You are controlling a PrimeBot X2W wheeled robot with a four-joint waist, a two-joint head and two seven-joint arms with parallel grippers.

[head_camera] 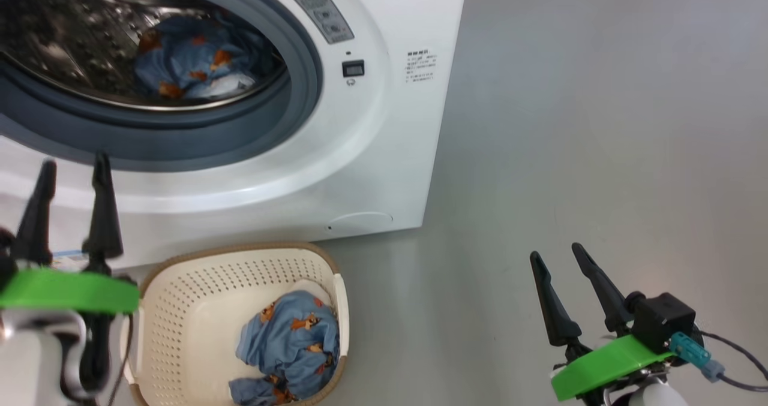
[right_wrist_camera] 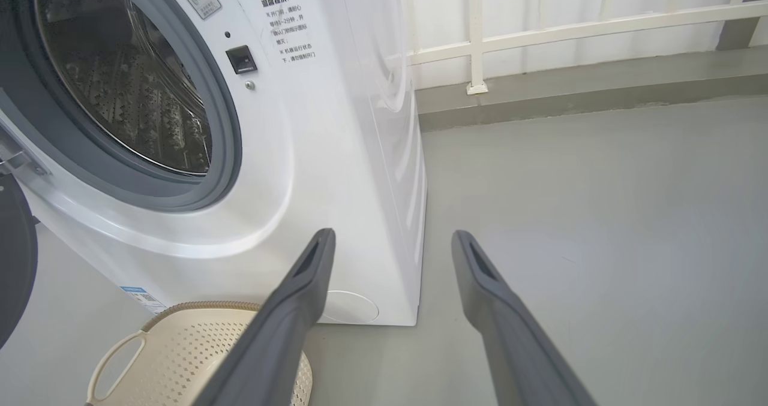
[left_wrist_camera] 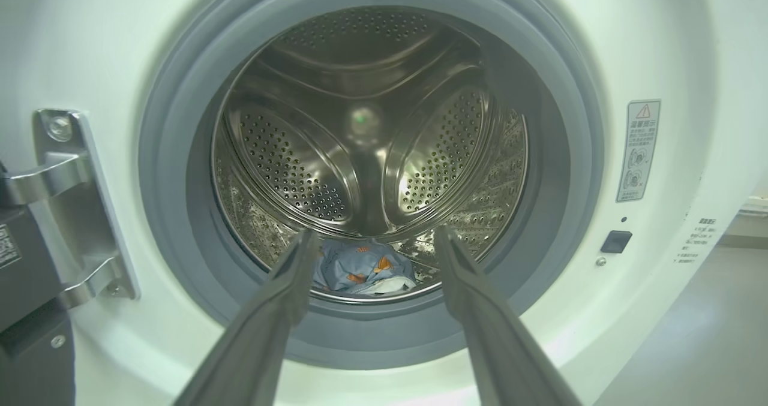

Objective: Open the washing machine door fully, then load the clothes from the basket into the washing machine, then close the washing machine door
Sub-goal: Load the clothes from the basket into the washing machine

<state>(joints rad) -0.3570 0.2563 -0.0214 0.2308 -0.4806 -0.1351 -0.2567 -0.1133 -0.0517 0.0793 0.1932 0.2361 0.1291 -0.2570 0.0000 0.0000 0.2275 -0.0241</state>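
The washing machine [head_camera: 384, 124] stands open, its steel drum [left_wrist_camera: 360, 154] showing. One bundle of the light blue clothes [head_camera: 192, 64] lies low in the drum [left_wrist_camera: 360, 268]. The other bundle [head_camera: 291, 346] sits in the cream basket [head_camera: 198, 286] on the floor before the machine. My left gripper [head_camera: 75, 163] is open and empty, level with the drum mouth and pointing into it [left_wrist_camera: 377, 233]. Over bare floor to the machine's right, my right gripper [head_camera: 557, 252] hangs open and empty [right_wrist_camera: 393, 236]. The washing machine door [right_wrist_camera: 15, 256] is swung open, a dark edge at the left by its metal hinge [left_wrist_camera: 66, 202].
Grey floor [head_camera: 600, 154] spreads to the right of the machine. A white railing [right_wrist_camera: 570, 28] on a low kerb runs behind it. The basket [right_wrist_camera: 180, 358] stands close against the machine's front, to the left of the round flap [right_wrist_camera: 351, 307].
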